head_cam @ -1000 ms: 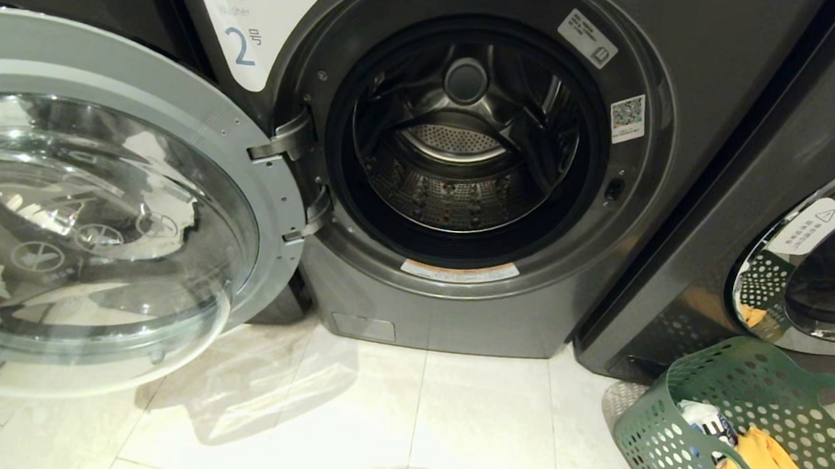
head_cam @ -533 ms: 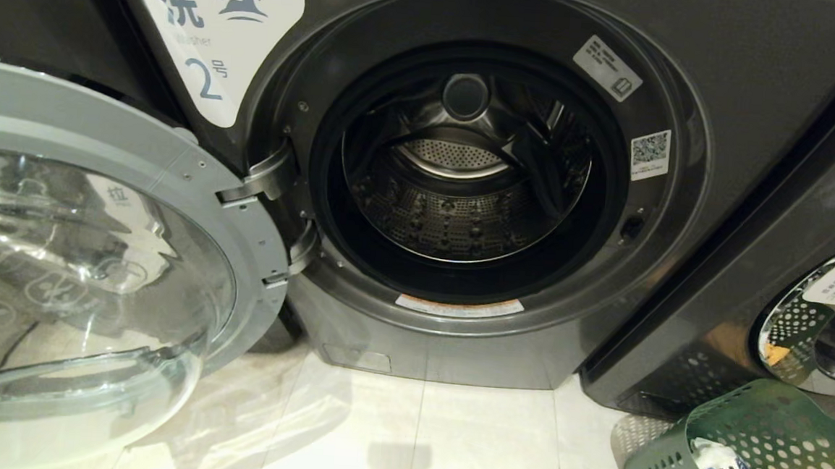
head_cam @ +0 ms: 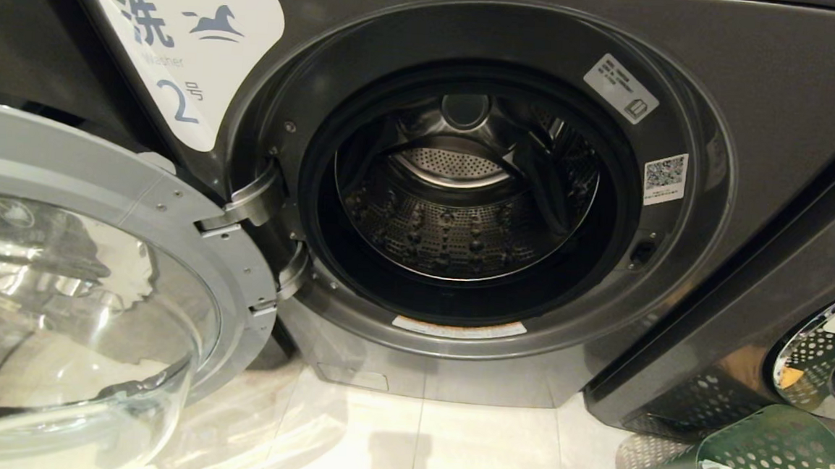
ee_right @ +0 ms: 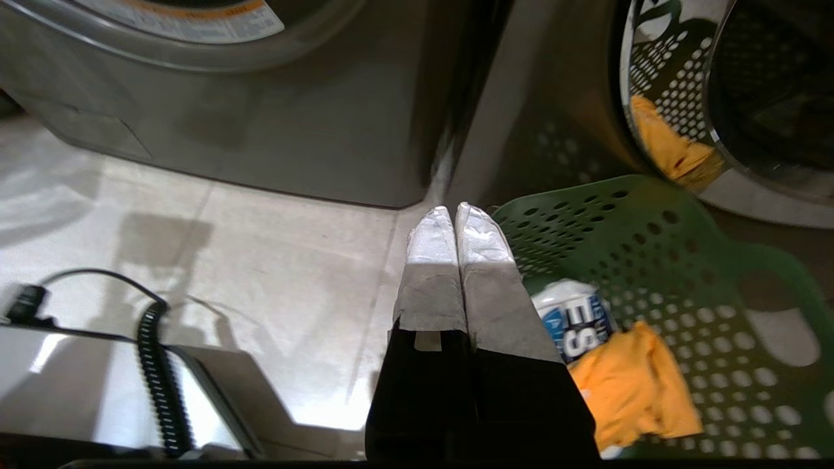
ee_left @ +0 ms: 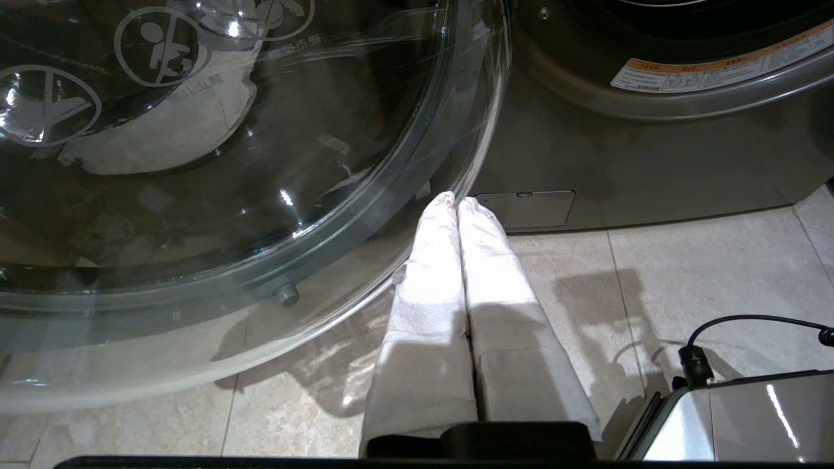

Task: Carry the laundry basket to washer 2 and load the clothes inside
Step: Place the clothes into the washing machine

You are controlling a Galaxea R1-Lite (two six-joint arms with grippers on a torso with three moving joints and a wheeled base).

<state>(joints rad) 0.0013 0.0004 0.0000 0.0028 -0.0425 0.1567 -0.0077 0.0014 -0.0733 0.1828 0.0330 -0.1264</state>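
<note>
Washer 2 (head_cam: pixel 718 57) fills the head view, dark grey with a white label (head_cam: pixel 190 46), and its empty steel drum (head_cam: pixel 462 208) is exposed. Its glass door (head_cam: pixel 73 293) hangs wide open at the left. The green perforated laundry basket (head_cam: pixel 773 459) stands on the floor at the lower right, holding a yellow garment (ee_right: pixel 635 384) and a white and blue one (ee_right: pixel 576 319). My left gripper (ee_left: pixel 454 199) is shut and empty, low over the tiles beside the door's glass rim. My right gripper (ee_right: pixel 453 209) is shut and empty, at the basket's (ee_right: pixel 651 247) near rim.
A second grey washer (head_cam: pixel 768 314) stands at the right, its chrome door (head_cam: pixel 827 354) mirroring the basket. Pale floor tiles (head_cam: pixel 447 454) lie in front of the machines. Parts of my base with a coiled black cable (ee_right: pixel 153 365) show low in both wrist views.
The whole head view has shifted: the washer and drum appear lower and larger, and the basket has slid toward the lower right corner. The camera moved, not the things.
</note>
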